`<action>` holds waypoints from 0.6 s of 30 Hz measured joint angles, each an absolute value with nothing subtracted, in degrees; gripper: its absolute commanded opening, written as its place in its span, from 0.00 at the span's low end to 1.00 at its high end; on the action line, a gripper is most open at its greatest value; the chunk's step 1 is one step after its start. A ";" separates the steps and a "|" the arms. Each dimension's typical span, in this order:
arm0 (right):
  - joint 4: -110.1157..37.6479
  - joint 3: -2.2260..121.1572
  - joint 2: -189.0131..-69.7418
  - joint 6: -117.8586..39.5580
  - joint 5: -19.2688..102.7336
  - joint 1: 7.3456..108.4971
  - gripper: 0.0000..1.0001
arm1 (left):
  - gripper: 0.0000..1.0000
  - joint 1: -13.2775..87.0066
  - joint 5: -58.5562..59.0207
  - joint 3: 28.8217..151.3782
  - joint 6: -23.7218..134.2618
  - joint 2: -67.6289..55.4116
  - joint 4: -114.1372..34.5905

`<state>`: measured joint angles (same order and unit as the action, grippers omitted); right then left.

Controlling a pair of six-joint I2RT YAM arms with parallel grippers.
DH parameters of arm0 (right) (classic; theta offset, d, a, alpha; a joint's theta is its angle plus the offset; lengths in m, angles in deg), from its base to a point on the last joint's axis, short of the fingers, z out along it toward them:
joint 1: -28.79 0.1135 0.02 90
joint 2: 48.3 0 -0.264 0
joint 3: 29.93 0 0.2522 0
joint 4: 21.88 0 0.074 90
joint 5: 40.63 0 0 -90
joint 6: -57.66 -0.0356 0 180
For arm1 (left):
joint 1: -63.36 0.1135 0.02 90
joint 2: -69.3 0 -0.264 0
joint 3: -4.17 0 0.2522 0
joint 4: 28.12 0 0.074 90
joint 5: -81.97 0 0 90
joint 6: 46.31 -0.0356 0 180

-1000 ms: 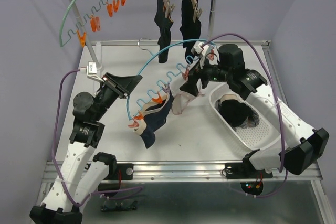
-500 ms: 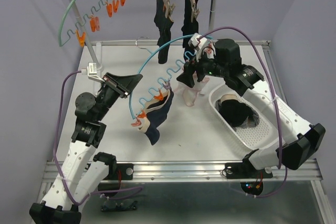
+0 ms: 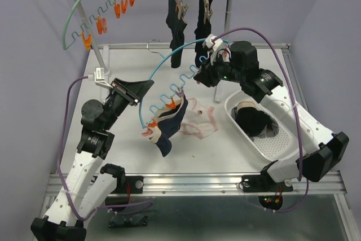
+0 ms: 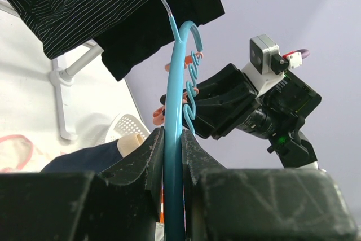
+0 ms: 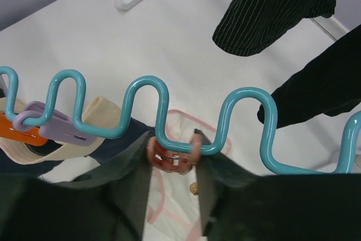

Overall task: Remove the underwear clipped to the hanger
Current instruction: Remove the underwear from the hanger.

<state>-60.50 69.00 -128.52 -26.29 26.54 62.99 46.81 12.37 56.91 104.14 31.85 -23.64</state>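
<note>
My left gripper (image 3: 138, 90) is shut on the curved blue hanger (image 3: 169, 63), whose bar runs up between its fingers (image 4: 172, 134). My right gripper (image 3: 202, 77) is shut on a pinkish clip (image 5: 169, 159) that hangs from the hanger's wavy lower wire (image 5: 141, 91). That clip holds no cloth. A pale pink-white underwear (image 3: 198, 122) lies flat on the table below it and shows between the right fingers (image 5: 175, 201). A navy underwear with a beige waistband (image 3: 168, 128) still hangs from purple (image 5: 53, 128) and orange clips at the hanger's lower end.
A white basket (image 3: 282, 148) holding black garments sits at the right on the table. Black garments (image 3: 176, 23) hang from wooden clip hangers on the rack at the back. A green hanger (image 3: 84, 4) with orange clips hangs at the upper left.
The pale pink-white underwear has dropped from the clip to the table. My right gripper's jaws have closed in on the clip. The left arm has held still.
</note>
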 measured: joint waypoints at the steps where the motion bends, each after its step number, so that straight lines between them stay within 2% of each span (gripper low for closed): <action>1: -60.50 69.00 -128.48 -26.23 26.46 62.99 0.63 | 0.00 46.81 12.40 56.91 104.14 31.85 -23.64; 3: -60.54 68.91 -128.02 -25.64 26.15 63.01 0.79 | 0.00 46.65 12.44 56.91 104.05 31.85 -23.64; 4: -60.54 68.82 -127.67 -25.35 25.76 63.03 0.91 | 0.00 46.55 12.44 56.91 103.92 31.85 -23.64; 6: -60.33 68.30 -126.56 -24.61 25.34 63.06 1.00 | 0.00 46.35 12.48 56.91 103.55 31.87 -23.68; 18: -61.68 55.71 -111.67 -12.94 20.27 60.94 1.00 | 0.00 46.11 11.41 58.90 91.63 33.77 -32.97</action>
